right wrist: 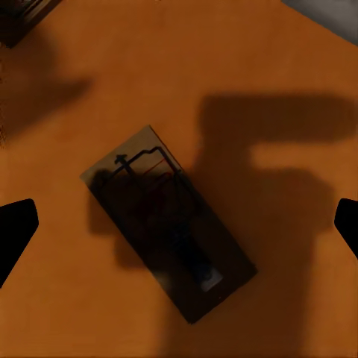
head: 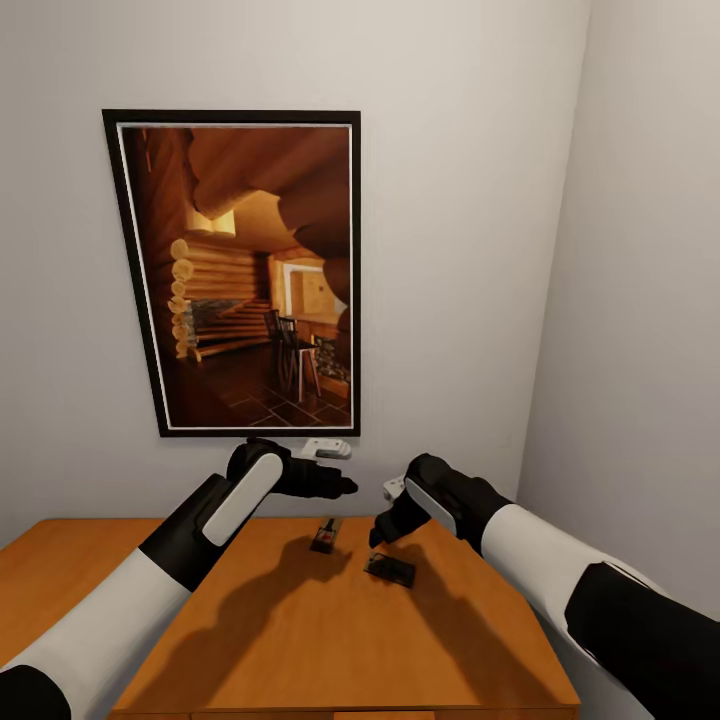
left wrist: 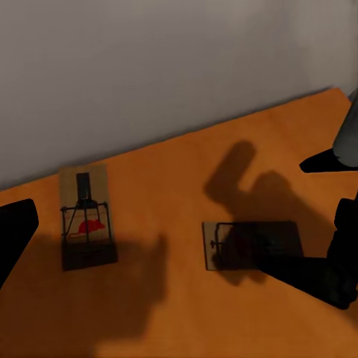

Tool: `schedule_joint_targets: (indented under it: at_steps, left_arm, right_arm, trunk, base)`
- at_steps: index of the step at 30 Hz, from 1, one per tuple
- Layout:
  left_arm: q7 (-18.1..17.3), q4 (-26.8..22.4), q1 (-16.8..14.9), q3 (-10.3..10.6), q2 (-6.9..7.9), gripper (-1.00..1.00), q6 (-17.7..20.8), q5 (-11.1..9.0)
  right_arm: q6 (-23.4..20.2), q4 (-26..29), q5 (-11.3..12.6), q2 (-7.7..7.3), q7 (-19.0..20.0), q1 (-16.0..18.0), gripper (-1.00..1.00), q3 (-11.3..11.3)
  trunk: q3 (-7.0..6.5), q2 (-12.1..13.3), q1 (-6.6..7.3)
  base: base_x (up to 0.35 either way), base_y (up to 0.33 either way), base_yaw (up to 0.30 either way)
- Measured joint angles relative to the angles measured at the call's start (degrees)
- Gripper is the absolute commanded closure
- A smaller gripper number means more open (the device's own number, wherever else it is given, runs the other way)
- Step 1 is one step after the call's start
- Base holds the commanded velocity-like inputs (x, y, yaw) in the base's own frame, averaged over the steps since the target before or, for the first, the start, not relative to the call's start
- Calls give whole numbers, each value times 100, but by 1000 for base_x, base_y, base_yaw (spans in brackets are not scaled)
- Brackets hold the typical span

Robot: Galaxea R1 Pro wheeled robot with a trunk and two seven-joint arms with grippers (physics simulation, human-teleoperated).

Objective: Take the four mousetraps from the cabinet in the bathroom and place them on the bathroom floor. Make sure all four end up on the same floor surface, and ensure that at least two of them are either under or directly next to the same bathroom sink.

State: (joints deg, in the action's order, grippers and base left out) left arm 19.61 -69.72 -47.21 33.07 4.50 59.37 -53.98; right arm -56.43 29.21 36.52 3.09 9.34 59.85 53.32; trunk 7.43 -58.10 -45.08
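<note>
Two mousetraps lie on the cabinet [head: 300,620] top near the far wall: one [head: 325,535] in front of the left gripper [head: 340,487], the other [head: 390,570] right under the right gripper [right wrist: 179,224], whose jaws stand wide apart. The left's jaws are open too. Risk — the thin board may slide or tip off a fingertip, being so flat. A framed picture [head: 240,270] hangs behind; nothing blocks the reach.

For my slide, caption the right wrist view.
Open right tool poised above a mousetrap on the cabinet top.
</note>
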Motion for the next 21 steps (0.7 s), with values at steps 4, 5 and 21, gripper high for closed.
schedule_joint_targets:
  at_steps: [4,5,21]
  left_arm:
    - [0,5,0,1,1,-100,1,0]
    - [0,6,0,1,1,-100,1,0]
    - [40,1,0,7,2,-100,1,19]
  right_arm:
    - [0,21,0,5,0,0,-100,0]
    - [0,26,0,6,0,0,-100,0]
    - [0,59,-7,203,-5,8,-100,1]
  trunk:
    - [0,0,0]
    - [0,0,0]
    - [0,0,0]
  base:
    - [0,0,0]
    - [0,0,0]
    - [0,0,0]
